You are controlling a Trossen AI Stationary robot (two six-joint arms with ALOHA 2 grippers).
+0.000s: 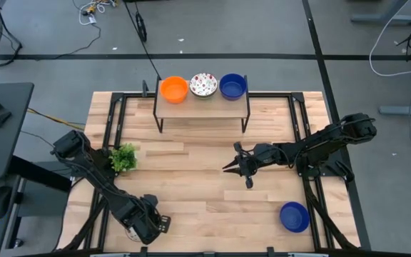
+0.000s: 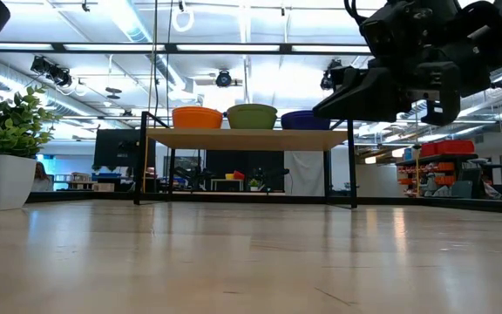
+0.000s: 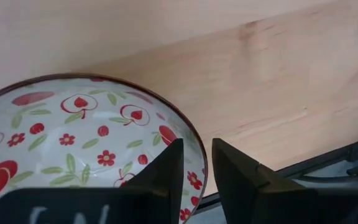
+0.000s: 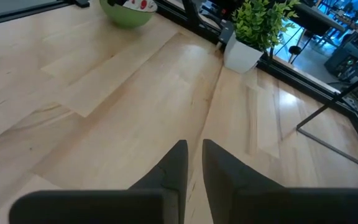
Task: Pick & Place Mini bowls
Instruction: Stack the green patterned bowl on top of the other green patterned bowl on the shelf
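Three mini bowls stand in a row on the small raised shelf [image 1: 202,107] at the table's far side: orange [image 1: 174,88], white speckled [image 1: 203,85] and blue [image 1: 232,86]. Another blue bowl [image 1: 295,216] rests on the table near the right near corner. My left gripper [image 1: 146,221] is at the near left edge, part open around the rim of a speckled bowl [image 3: 73,137] that is green outside [image 4: 126,11]; the arm mostly hides it from above. My right gripper [image 1: 235,167] hovers over the table's middle, fingers together [image 4: 194,155], holding nothing. My left gripper straddles the speckled bowl's rim [image 3: 202,163] without gripping it, one finger [image 3: 166,177] inside the bowl and the other [image 3: 238,177] outside. The fingers come at it from above. Whether the bowl's base rests on the table, I cannot tell.
A small green plant in a white pot [image 1: 123,158] stands at the table's left side, next to the left arm. Black frame rails [image 1: 298,121] run along both sides of the table. Bare wood lies between the shelf and the near edge.
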